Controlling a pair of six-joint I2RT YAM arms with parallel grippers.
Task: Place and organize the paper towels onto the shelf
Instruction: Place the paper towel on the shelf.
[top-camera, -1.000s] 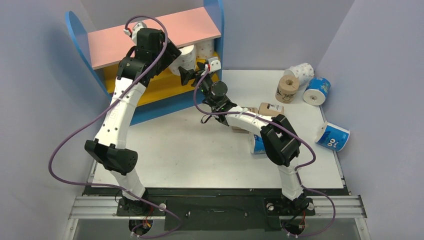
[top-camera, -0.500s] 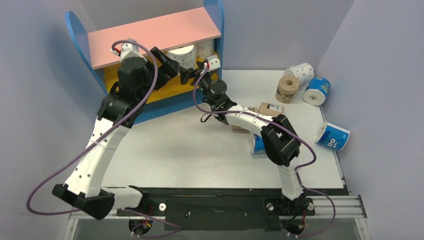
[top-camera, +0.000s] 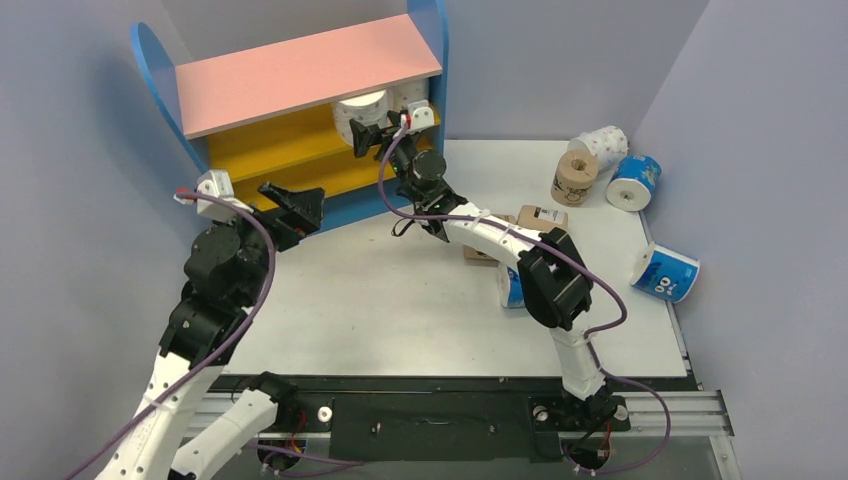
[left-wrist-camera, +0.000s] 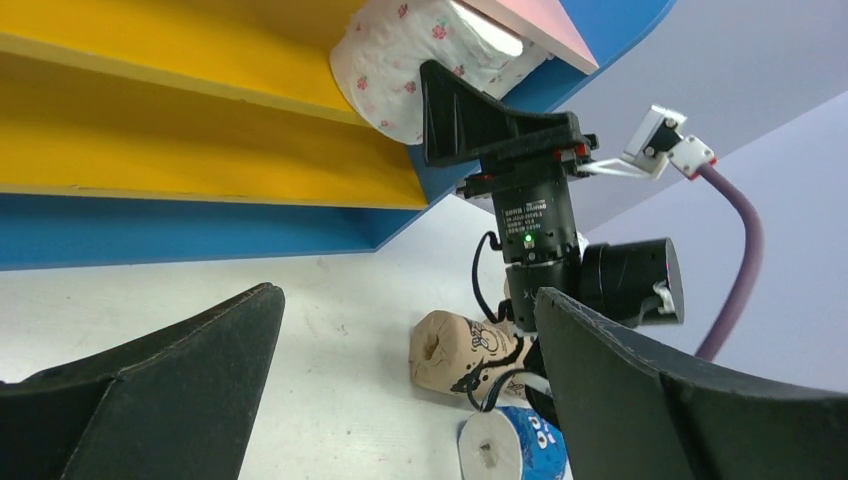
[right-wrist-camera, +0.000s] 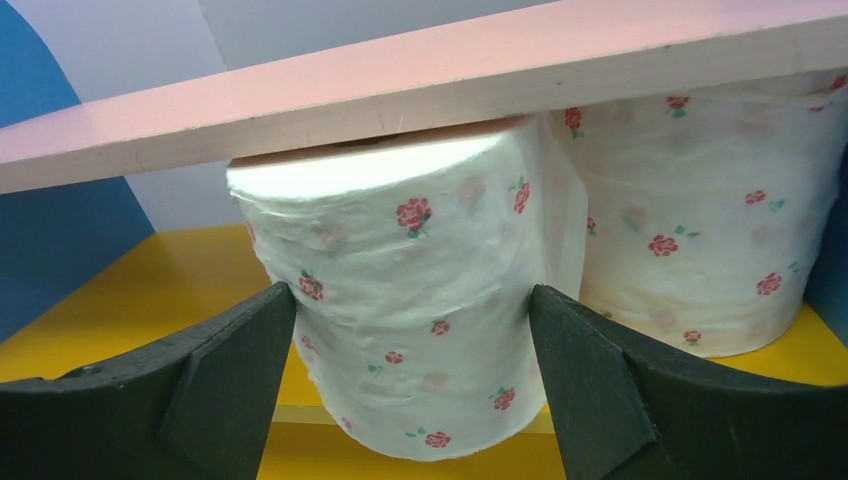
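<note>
The shelf stands at the back left. Two white paper towels with red flowers stand upright on its upper yellow board, under the pink top. The nearer roll sits between the fingers of my open right gripper, one finger close along each side. The other roll is behind it, against the blue side panel. My left gripper is open and empty, in front of the shelf's left half. More paper towels lie on the table: a tan one and a blue one under my right arm.
A tan roll, a white roll and a blue roll cluster at the back right. Another blue roll lies at the table's right edge. Grey walls enclose the table on three sides.
My left gripper let go of the white roll on the shelf and pulled back toward the near left. My right gripper barely moved, still open, with its fingers flanking that roll.
</note>
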